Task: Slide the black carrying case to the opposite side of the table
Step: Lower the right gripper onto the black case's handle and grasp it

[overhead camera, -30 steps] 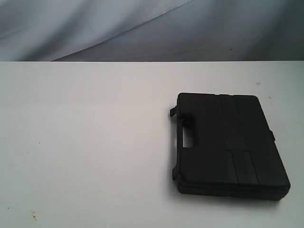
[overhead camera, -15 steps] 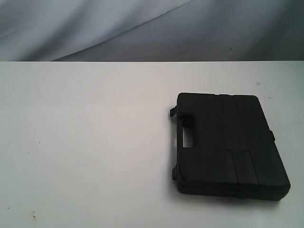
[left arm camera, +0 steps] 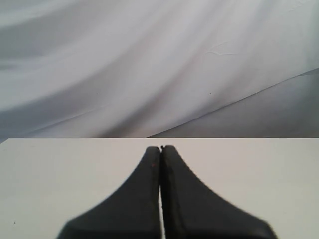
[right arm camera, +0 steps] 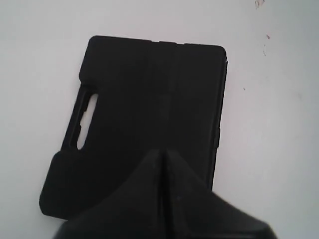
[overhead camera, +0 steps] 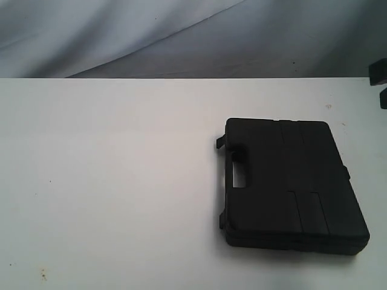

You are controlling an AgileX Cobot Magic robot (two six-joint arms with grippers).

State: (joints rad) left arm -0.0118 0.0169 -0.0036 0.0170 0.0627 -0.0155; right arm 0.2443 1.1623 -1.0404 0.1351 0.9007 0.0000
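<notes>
The black case [overhead camera: 290,181] lies flat and closed on the right half of the white table [overhead camera: 121,181], its handle slot [overhead camera: 242,175] facing left. In the right wrist view the case [right arm camera: 149,99] fills the middle, with my right gripper [right arm camera: 162,152] shut above its lid, holding nothing; whether it touches the lid I cannot tell. A dark bit of the right arm [overhead camera: 380,75] shows at the right edge of the exterior view. My left gripper [left arm camera: 161,148] is shut and empty over bare table [left arm camera: 60,179], with the case out of its view.
A grey-blue cloth backdrop [overhead camera: 181,36] hangs behind the table's far edge [overhead camera: 181,78]. White tabletop stretches left of the case, marked only by a few tiny specks [overhead camera: 42,275]. A narrow strip of table lies right of the case.
A dark part of the right arm has come into the exterior view at the right edge. The case has not moved.
</notes>
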